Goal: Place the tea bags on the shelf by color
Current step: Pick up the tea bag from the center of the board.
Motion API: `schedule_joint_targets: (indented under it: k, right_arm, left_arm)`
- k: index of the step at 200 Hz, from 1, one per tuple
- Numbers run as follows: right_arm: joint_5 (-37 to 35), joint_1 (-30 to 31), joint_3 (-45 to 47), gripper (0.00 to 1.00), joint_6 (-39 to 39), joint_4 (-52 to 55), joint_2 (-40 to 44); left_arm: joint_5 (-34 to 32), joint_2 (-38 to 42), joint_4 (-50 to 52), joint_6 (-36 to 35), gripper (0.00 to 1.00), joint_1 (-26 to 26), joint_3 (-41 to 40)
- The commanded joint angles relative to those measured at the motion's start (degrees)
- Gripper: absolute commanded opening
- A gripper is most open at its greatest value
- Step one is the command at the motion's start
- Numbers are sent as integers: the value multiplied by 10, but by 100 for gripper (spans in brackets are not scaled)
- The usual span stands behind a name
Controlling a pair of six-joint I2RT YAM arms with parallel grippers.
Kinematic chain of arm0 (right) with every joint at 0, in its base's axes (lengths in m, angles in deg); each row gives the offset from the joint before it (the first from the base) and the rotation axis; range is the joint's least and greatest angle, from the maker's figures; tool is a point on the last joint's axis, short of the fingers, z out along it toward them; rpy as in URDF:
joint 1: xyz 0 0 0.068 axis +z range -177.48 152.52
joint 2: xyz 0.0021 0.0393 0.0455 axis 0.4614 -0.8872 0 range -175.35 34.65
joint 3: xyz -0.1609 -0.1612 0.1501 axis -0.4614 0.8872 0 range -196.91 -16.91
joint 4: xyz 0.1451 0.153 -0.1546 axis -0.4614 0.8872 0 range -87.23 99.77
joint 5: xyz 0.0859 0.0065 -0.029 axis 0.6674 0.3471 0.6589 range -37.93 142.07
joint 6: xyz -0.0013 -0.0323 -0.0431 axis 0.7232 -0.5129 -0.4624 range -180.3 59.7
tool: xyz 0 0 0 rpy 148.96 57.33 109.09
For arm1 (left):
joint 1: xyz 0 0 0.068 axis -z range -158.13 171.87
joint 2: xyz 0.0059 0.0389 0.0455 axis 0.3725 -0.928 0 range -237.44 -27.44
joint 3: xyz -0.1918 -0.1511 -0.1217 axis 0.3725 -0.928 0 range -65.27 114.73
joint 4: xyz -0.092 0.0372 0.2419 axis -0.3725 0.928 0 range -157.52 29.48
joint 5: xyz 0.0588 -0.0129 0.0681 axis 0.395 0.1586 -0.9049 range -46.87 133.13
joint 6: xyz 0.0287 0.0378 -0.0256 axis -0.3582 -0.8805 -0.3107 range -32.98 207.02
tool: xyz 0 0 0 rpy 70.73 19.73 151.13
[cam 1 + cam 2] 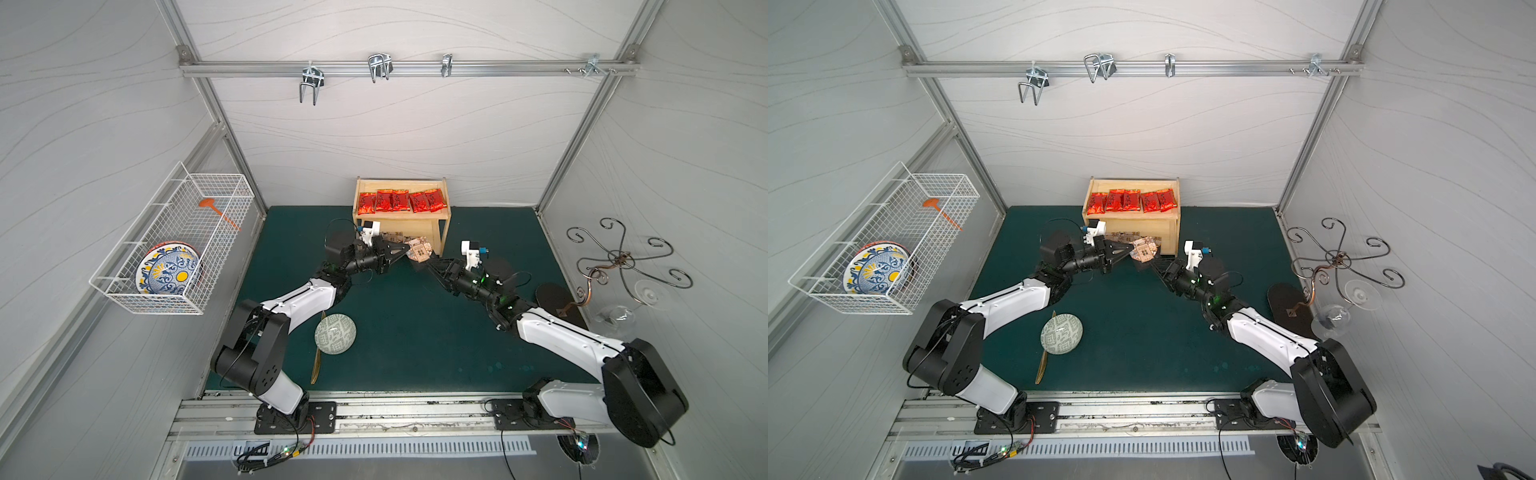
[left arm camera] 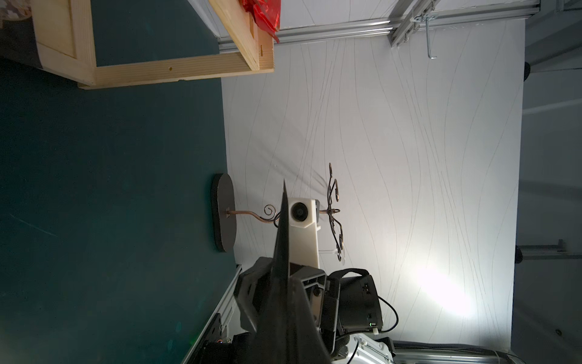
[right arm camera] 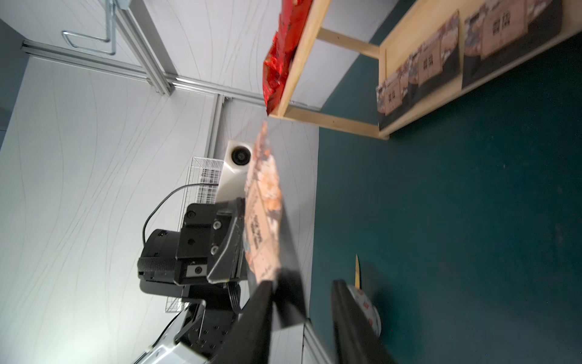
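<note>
Right wrist view: grips a tan pouch (image 3: 264, 205) in the shut left gripper (image 3: 242, 220), raised off the green mat (image 3: 456, 205) just before the shelf (image 3: 330, 123). Holds the right gripper (image 3: 302, 285) with jaws apart, one finger beside the pouch's dark base, not clamping it. Shows three more tan pouches (image 3: 426, 67) lying on the lower tier; in both top views, five red sachets (image 1: 401, 200) (image 1: 1131, 200) side by side on the upper tier.

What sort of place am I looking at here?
Probably a robot test booth dressed as a kitchen corner: an aluminium frame with white panels, two arms bolted to a front rail, and props like the shelf of red tea bags and a wire basket holding a plate.
</note>
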Motion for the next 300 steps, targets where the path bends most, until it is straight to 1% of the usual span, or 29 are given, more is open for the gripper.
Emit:
schedule_joint_targets:
  k: [1,30,41,64,88,107,131,166,185,200,206,211,223,228,241,252,266,275,300]
  right_arm:
    - [-8,9,-18,25,3,-40,-6]
    - [-9,13,-17,13,9,-45,-4]
    - [-9,16,-16,12,12,-45,-3]
    - [-7,18,-17,13,17,-44,-4]
    - [-7,21,-17,21,26,-48,-8]
    - [-6,22,-18,22,31,-58,-14]
    - [-6,23,-17,14,37,-66,-18]
    - [-8,24,-14,0,37,-65,-17]
    - [-13,24,-15,0,26,-44,-14]
    - [-20,23,-16,0,11,-22,-19]
    - [-18,22,-19,0,5,-13,-25]
    - [-15,18,-21,0,0,-12,-31]
    - [-9,5,-23,0,-12,-20,-49]
    - [-8,-2,-22,0,-17,-27,-60]
    - [-6,-18,-21,0,-31,-42,-83]
    - [-4,-35,-22,0,-45,-66,-110]
    - [2,-55,-23,0,-48,-112,-151]
    - [3,-67,-25,0,-48,-149,-180]
    - [16,-88,-60,0,-30,-208,-259]
  left_arm:
    - [-7,22,-36,-6,0,-1,-3]
    - [-11,24,-30,-15,0,-1,-10]
    - [-12,24,-29,-14,0,-2,-12]
    - [-14,25,-30,-13,0,-2,-12]
    - [-19,29,-30,-14,0,-1,-14]
    - [-22,31,-37,-11,0,-1,-18]
    - [-23,30,-47,-6,0,-2,-21]
    - [-23,33,-47,-7,0,-1,-24]
    - [-22,39,-33,-19,0,-1,-21]
    - [-14,48,5,-43,0,-1,-15]
    - [-10,52,27,-58,7,-1,-7]
    - [-6,57,58,-72,16,-2,-2]
    - [-1,71,141,-117,41,-4,18]
    - [-2,78,194,-141,50,-5,25]
    - [-10,97,289,-198,63,-10,43]
    - [-22,113,357,-241,68,-15,52]
    - [-35,133,414,-277,70,-23,56]
    - [-36,144,435,-294,70,-30,54]
    - [-31,170,465,-317,70,-47,32]
